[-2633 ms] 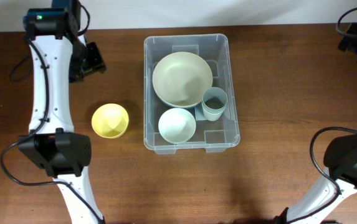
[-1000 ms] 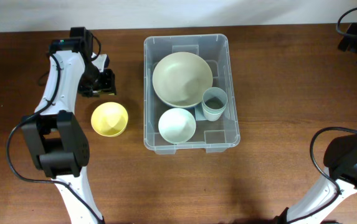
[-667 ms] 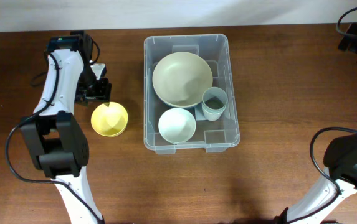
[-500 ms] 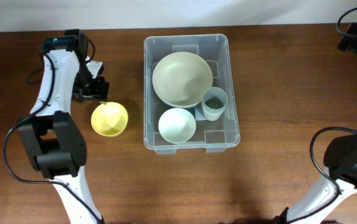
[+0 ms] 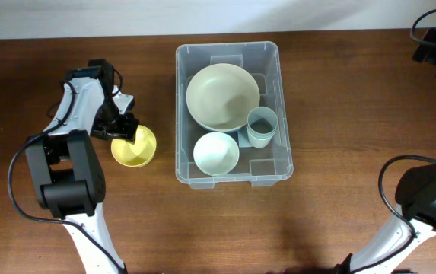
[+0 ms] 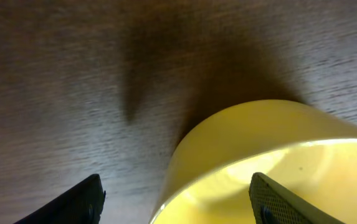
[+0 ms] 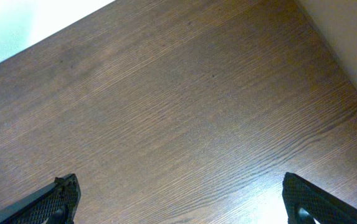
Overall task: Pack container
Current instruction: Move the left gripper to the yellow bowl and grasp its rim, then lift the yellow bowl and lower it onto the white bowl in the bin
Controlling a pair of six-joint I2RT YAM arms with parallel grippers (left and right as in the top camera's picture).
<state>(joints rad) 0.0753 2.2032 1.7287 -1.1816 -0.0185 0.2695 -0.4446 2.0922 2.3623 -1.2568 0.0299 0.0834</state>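
Nearest, my left pincer (image 6: pixel 178 202): within the last second the jaws have widened and come down from beside the yellow bowl (image 6: pixel 262 146) to straddle its rim, one finger outside and one over the hollow, gripping nothing yet. Closing and lifting looks to be next. Beyond, mid-tabletop (image 5: pixel 339 213), the container (image 5: pixel 284 114) already holds a large cream bowl (image 5: pixel 223 97), a small white bowl (image 5: pixel 216 153) and a grey cup (image 5: pixel 262 126). Farthest, my right pincer (image 7: pixel 181 199) hangs wide open, holding nothing.
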